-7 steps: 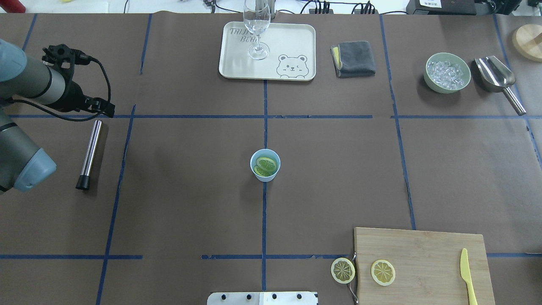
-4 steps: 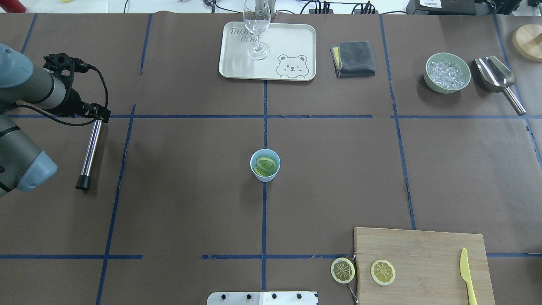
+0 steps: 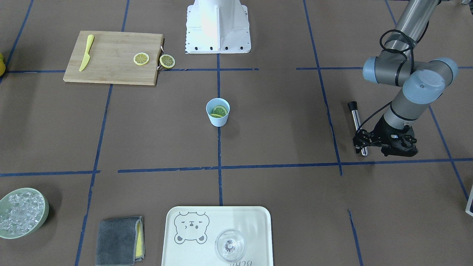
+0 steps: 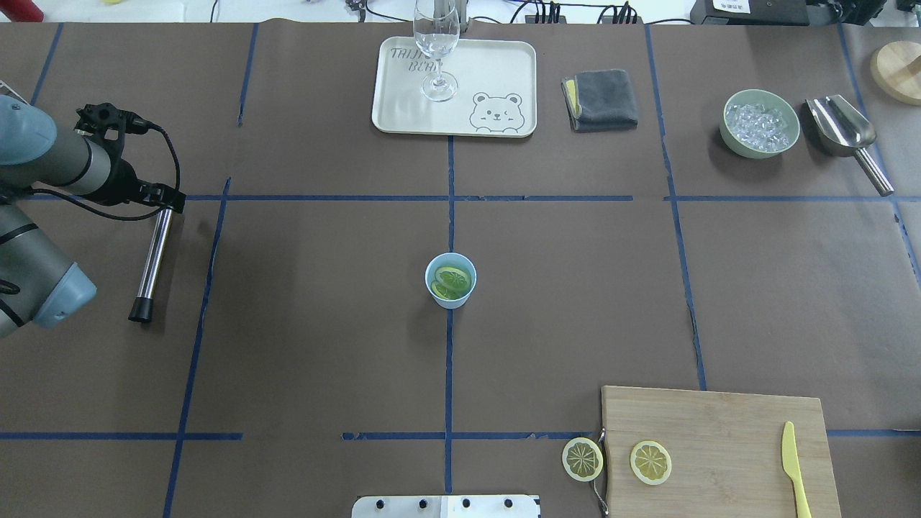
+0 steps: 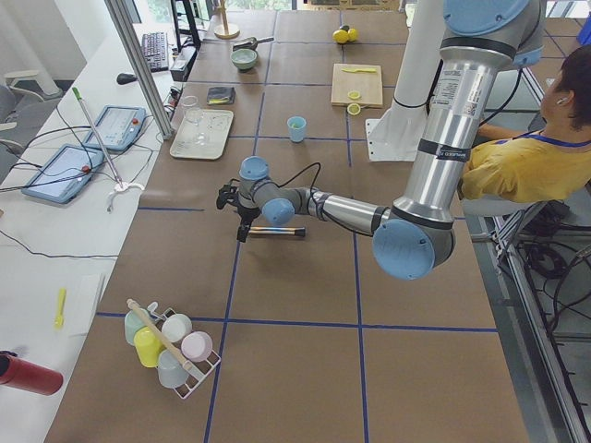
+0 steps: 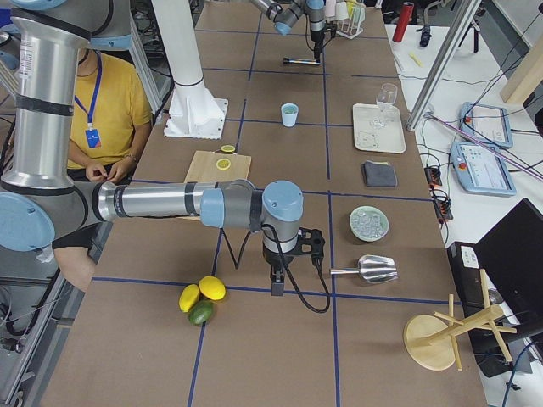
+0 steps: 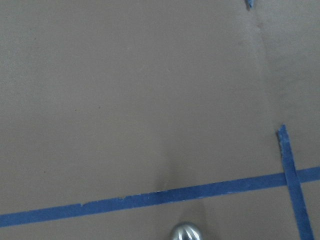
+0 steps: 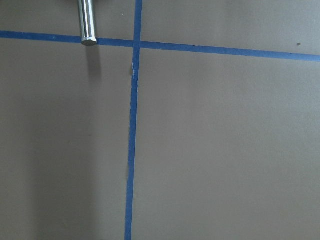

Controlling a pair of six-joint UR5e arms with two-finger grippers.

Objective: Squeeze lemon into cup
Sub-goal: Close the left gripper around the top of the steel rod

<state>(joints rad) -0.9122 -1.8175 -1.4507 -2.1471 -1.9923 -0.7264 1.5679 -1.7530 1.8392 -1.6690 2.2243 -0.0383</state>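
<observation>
Overhead exterior shows a brown paper-covered table (image 4: pixel 324 360) marked off with blue tape. The left arm (image 4: pixel 43 155) reaches in low from the left edge. Its left gripper (image 4: pixel 165 200) sits right at the far end of a metal rod (image 4: pixel 152 259) that lies flat on the table. Whether its fingers are spread or pinching the rod cannot be told from any view. The left wrist camera catches only the rod's rounded tip at its lower edge. The right arm (image 6: pixel 161 203) appears only in the exterior right view, with the right gripper (image 6: pixel 277 284) pointing down well above the paper, near a steel scoop (image 4: pixel 842 126). How far it is open cannot be told.

A wooden cutting board (image 4: pixel 727 432) lies at the near right and a cream tray (image 4: pixel 504 65) at the far centre. A green bowl (image 4: pixel 755 152) of ice stands beside the scoop, and a folded grey cloth (image 4: pixel 601 99) lies between tray and bowl. A wine glass (image 4: pixel 437 43) stands upright on the tray.

The light-blue cup (image 4: pixel 450 301) stands upright at the table's centre, well apart from both grippers, with lemon slices (image 4: pixel 453 279) lying inside it. A third slice (image 4: pixel 651 462) rests on the board, a fourth slice (image 4: pixel 582 459) lies on the table against the board's handle, and a yellow knife (image 4: pixel 794 467) lies on the board's right side
</observation>
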